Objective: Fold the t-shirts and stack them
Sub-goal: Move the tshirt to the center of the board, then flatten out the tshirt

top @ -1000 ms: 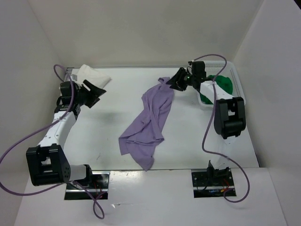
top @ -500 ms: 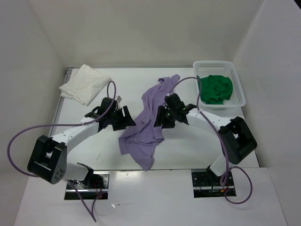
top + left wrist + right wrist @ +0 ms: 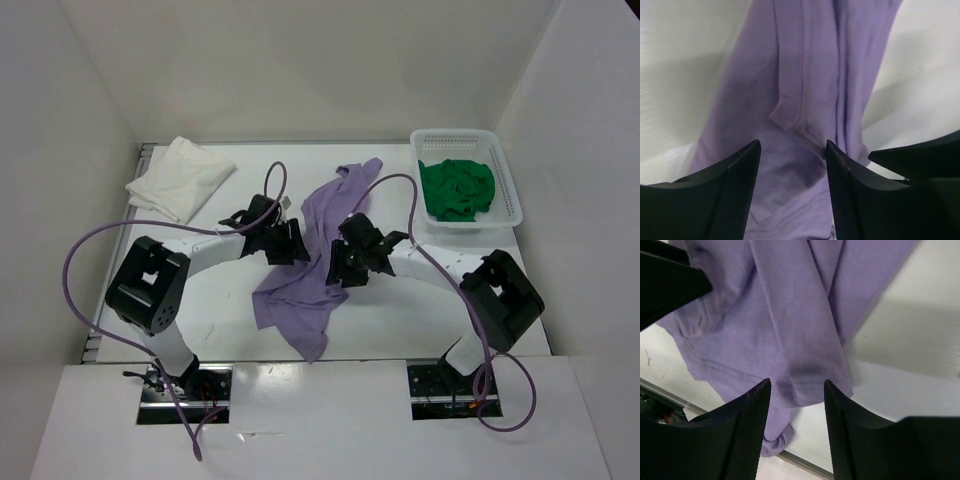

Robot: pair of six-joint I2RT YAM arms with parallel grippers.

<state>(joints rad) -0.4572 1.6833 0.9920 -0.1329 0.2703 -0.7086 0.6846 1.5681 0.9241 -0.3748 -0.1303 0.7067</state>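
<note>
A white perforated basket (image 3: 455,135) sits upright in one corner — far right — of the white table (image 3: 215,300).

Lavender t-shirt (image 3: 310,270) is matt cloth, basket (image 3: 452,134) perforated plastic.

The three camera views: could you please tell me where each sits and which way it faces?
Top external: above and behind the bases, looking down on the table; both arms show, left gripper and right gripper over the lavender t-shirt.
Left wrist: on that arm, looking down past its open fingers at lavender cloth.
Right wrist: likewise, past its open fingers at the shirt's hem.
Shared: all three show the lavender t-shirt; each wrist view catches a black edge, likely the other gripper.
</note>
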